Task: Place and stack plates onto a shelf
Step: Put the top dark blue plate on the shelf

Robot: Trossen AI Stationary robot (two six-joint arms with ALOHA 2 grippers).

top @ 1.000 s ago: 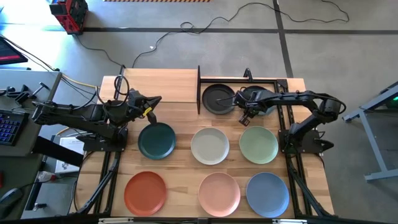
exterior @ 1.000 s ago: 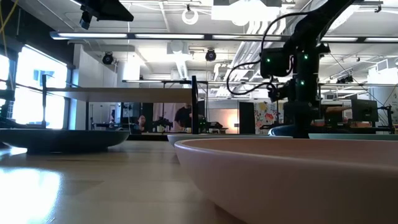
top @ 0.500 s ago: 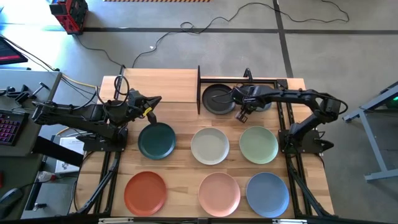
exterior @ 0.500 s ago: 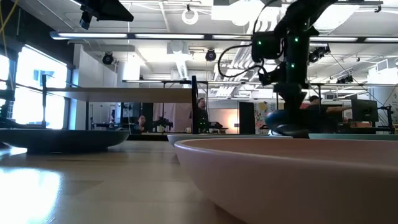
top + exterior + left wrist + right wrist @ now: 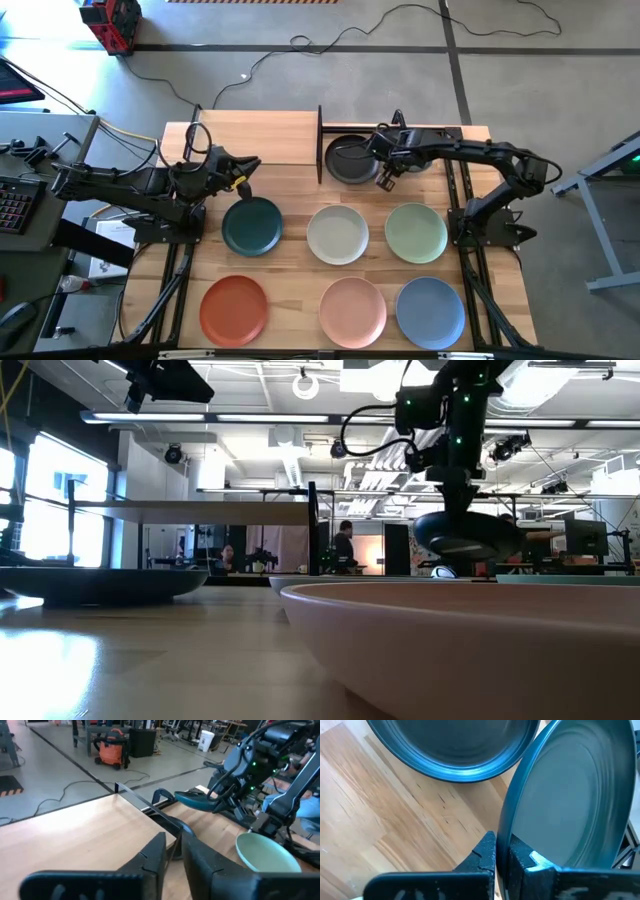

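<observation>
Plates: eight; right gripper jaws clenched on one charcoal plate; left gripper jaws slightly parted, empty.

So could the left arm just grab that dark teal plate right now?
Probably yes. The left gripper hangs just beyond the teal plate's far rim, holding nothing, and nothing lies on or over that plate.

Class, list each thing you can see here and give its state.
Right tool: shut on held charcoal plate.
Held charcoal plate: lifted off the table.
Second charcoal plate: lying flat.
Left tool: hovering above dark teal plate.
Off-white plate, pale green plate, terracotta plate, pink plate, blue plate: flat, unstacked.
Shelf: no plate on its board.
</observation>
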